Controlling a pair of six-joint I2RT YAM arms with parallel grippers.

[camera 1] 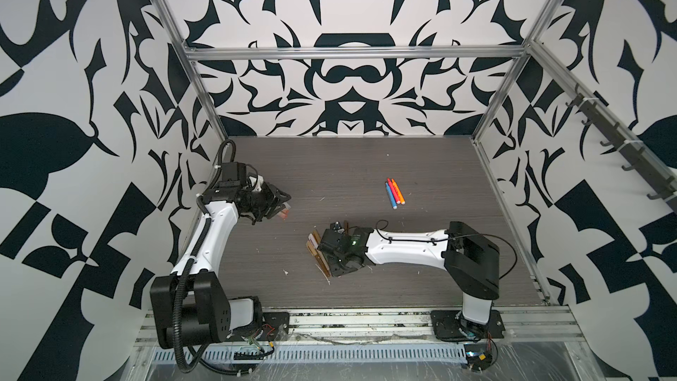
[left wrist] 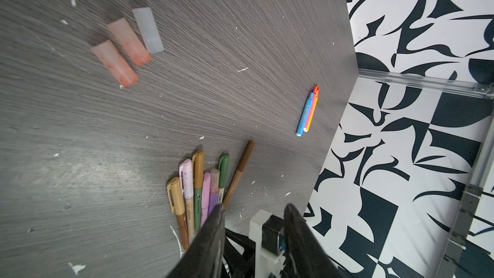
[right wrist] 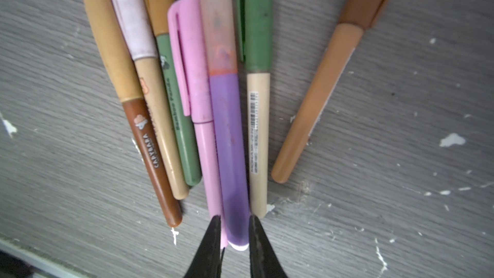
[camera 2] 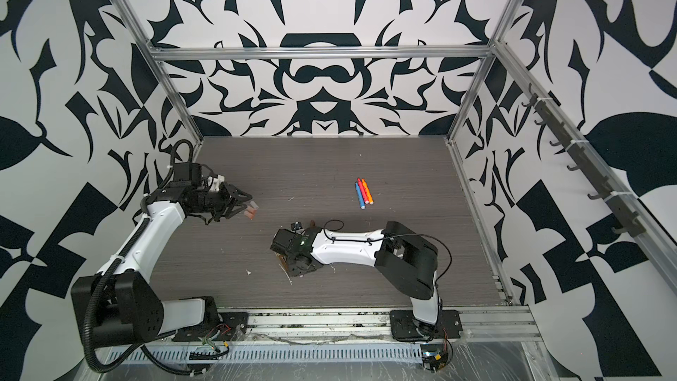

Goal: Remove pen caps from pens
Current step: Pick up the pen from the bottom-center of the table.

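Several capped pens (right wrist: 187, 89) lie fanned on the grey table (camera 1: 348, 163), with caps in tan, pale pink, pink, green and brown. My right gripper (right wrist: 234, 219) is shut on the tail end of the purple pen (right wrist: 230, 135), which wears a pale salmon cap (right wrist: 217, 28). A pink pen (right wrist: 205, 143) lies against it. Three loose pen caps, two salmon (left wrist: 115, 62) and one whitish (left wrist: 147, 30), lie below my left gripper (camera 1: 284, 207). It hangs open with nothing between its fingers (left wrist: 219, 212). Blue, red and orange pens (camera 1: 395, 192) lie together, uncapped, further back.
Patterned walls and aluminium frame rails (camera 1: 351, 53) enclose the table on three sides. White paint flecks (right wrist: 451, 140) dot the surface. The right arm (camera 1: 406, 247) stretches low across the front middle. The left arm (camera 1: 205, 236) rises along the left wall.
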